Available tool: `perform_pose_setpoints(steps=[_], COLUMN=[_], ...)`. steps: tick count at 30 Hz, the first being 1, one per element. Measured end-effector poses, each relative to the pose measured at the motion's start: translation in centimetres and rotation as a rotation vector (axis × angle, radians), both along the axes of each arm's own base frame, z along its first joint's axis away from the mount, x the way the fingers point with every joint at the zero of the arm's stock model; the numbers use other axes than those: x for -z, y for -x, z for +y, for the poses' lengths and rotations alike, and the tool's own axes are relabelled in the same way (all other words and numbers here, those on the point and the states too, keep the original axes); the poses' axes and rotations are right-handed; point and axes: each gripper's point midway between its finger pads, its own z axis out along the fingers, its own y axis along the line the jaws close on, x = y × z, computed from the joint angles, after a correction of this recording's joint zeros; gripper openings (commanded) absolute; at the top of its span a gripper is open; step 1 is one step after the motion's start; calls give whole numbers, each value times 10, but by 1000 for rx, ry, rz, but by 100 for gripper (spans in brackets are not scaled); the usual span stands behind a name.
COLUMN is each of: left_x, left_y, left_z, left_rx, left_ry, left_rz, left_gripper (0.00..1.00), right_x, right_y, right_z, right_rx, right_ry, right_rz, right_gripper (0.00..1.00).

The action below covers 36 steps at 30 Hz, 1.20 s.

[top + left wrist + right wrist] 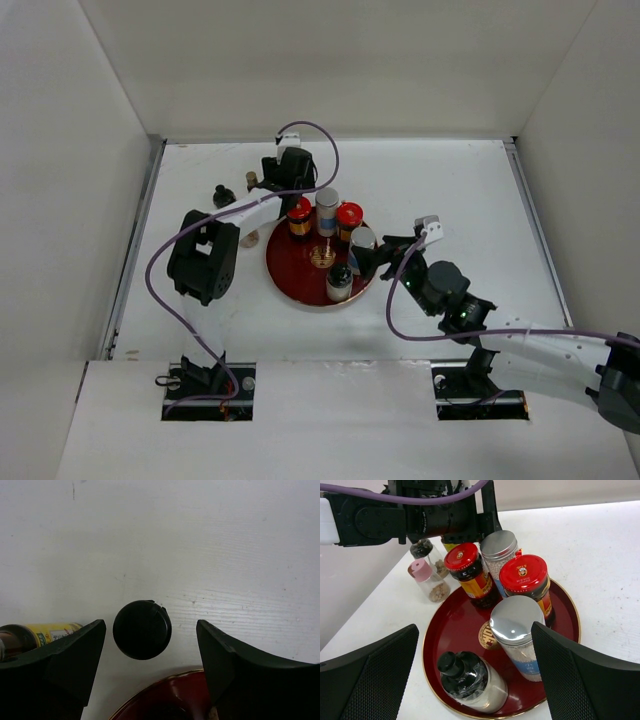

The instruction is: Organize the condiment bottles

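Here, the left jaws stand partly apart on either side of a black-capped bottle (142, 630) seen from above, touching and gripping nothing. That bottle is on the white surface (200, 540) just off the dark-red tray (165, 700), with a yellow-labelled bottle (40, 635) beside it. The right jaws gape wide and empty at the tray's right edge; on the tray are two red-capped jars (465, 572) (527, 580), two silver-capped shakers (499, 550) (516, 630) and a pale-filled black-capped bottle (470, 680), while a pink-capped bottle (427, 580) stands just outside the rim.
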Motion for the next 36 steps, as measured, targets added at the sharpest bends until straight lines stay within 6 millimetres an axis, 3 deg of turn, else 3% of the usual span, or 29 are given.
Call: perform_pose_setpoints(steps=[7,15,18,22,26,29,32,36], left_x=[5,-16,-48,-129,-222,-262,-267,-232], left_y=[-2,-7,-4,4,37,80,127,187], left_z=[-1,-2,0,2,8,19,29,33], left_rx=[3,7,3,-1,-8,-17,-13,22], left_ry=[-10,20,43,105,179,228,255,238], left_rz=[5,-76,-139,-308,-500,-595,-623,-564], left_gripper=[47,40,40,40,41,41,41,41], right_x=[0,8,10,10,8,7,8,9], right_y=[-2,-3,-3,-2,-4,-4,-5,-6], right_z=[-1,1,2,2,-1,-5,-7,-8], right_rx=[6,3,-3,-6,4,10,16,23], right_ry=[-6,9,11,7,-6,-18,-24,-29], right_rz=[5,22,25,27,26,26,32,35], right_gripper=[98,98,98,97,97,97,97,97])
